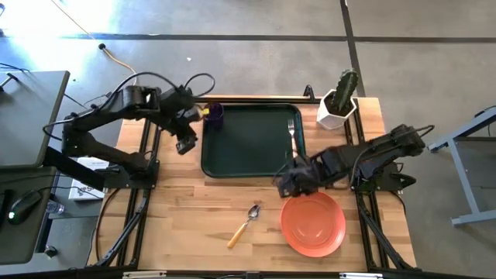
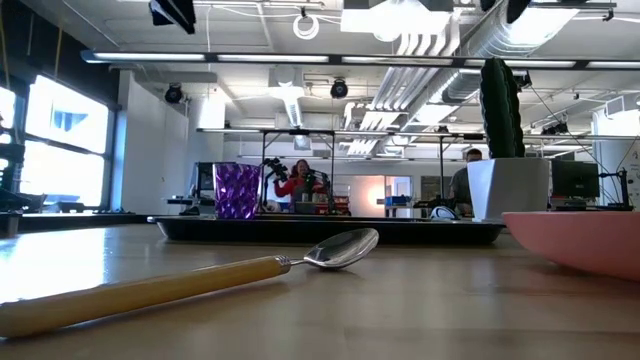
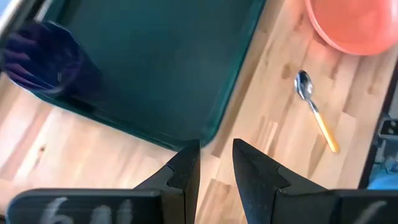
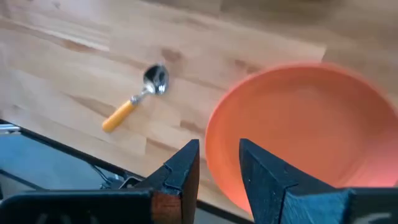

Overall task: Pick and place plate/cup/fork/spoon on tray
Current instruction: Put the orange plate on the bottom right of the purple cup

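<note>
The spoon [image 2: 200,275] lies closest to the low camera, its tan handle running toward the lower left of that frame and its silver bowl turned up. From above it sits on the bare bench [image 1: 186,217] in the lower middle of the frame, just left of the plate [image 1: 312,223]. The salmon plate rests on the wood at the lower right, below the tray's near right corner.

The green tray [image 1: 248,143] fills the centre of the high view. The purple cup [image 1: 215,116] stands at its upper left corner, on the rim or just inside it; I cannot tell which. The fork [image 1: 293,133] lies inside the tray along its right edge, tines toward the top of the frame.

My right end effector [image 1: 288,180] hangs over the tray's lower right corner, just above the plate's upper left edge, fingers slightly parted and holding nothing. My left end effector [image 1: 186,143] is at the tray's left edge, below the cup, fingers likewise a narrow gap apart and empty.

A white pot with a cactus [image 1: 339,101] stands at the bench's upper right.
</note>
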Robot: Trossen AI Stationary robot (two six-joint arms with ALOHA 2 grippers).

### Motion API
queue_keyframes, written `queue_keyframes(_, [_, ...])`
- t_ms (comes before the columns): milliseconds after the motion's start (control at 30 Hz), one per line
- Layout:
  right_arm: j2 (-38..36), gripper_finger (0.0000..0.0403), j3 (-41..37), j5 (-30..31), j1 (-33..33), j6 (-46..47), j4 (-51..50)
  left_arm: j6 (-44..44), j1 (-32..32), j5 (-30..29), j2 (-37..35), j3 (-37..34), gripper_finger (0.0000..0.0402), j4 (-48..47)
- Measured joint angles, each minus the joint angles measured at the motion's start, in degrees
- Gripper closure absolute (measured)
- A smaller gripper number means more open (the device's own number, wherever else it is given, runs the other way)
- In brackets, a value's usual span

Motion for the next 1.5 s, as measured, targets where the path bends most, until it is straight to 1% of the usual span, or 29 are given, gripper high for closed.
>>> queue_keyframes(233, [4.54, 0.0300, 0.00, -0.11, 5.69, 8.41, 4.49, -5.48, -5.25, -1.22, -5.01, -6.55, 0.0316, 2.60])
queue_keyframes(367, [7.32, 0.0300, 0.00, 0.04, 7.66, 12.37, 6.85, -7.91, -7.50, -1.24, -6.95, -9.72, 0.0316, 3.13])
queue_keyframes(467, [9.40, 0.0300, 0.00, 0.00, 8.49, 13.67, 9.14, -9.36, -8.84, -1.40, -8.05, -11.92, 0.0316, 3.12])
queue_keyframes(600, [12.28, 0.0300, 0.00, -0.55, 8.73, 13.89, 11.42, -11.42, -10.40, -1.72, -9.30, -14.45, 0.0316, 3.33])
queue_keyframes(767, [15.62, 0.0300, 0.02, -0.64, 8.73, 13.82, 12.55, -13.50, -12.14, -4.12, -10.47, -16.64, 0.0316, 3.36])
queue_keyframes(1000, [19.40, 0.0300, 0.07, -0.79, 8.71, 13.74, 13.40, -15.03, -13.37, -4.19, -11.48, -18.84, 0.0316, 4.25])
queue_keyframes(1200, [22.41, 0.0300, 0.07, 1.09, 8.71, 13.80, 13.65, -16.34, -14.00, -5.24, -11.46, -19.00, 0.0316, 5.29])
queue_keyframes(1500, [26.70, 0.0300, 0.07, 1.05, 8.86, 13.67, 13.86, -17.47, -14.26, -5.33, -11.46, -19.00, 0.0316, 6.32])
